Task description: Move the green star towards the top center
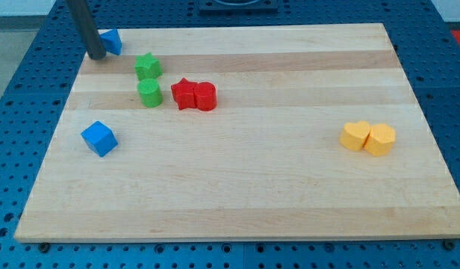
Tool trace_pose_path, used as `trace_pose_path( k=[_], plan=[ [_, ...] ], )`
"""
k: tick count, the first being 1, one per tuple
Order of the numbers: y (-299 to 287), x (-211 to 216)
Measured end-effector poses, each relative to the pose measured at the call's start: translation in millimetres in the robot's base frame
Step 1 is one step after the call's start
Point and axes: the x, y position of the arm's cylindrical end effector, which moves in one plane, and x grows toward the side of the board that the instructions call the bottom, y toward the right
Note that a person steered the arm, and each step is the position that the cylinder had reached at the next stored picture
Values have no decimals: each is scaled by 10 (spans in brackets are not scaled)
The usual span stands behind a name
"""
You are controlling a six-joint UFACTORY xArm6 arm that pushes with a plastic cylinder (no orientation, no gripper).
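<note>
The green star lies near the view's top left on the wooden board. A green cylinder sits just below it. My tip is at the board's top-left corner, to the left of the green star with a clear gap between them. It stands right beside a blue block, which lies just to its upper right.
A red star and a red cylinder touch each other right of the green cylinder. A blue cube lies at the left. A yellow heart and a yellow hexagon sit together at the right.
</note>
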Motion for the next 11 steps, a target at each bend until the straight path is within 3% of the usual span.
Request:
trace_pose_path(
  k=[1, 2, 4, 7, 10, 11],
  plan=[
    [-265, 461],
    [-186, 535],
    [1088, 309],
    [2308, -249],
    [1359, 125],
    [1346, -109]
  ],
)
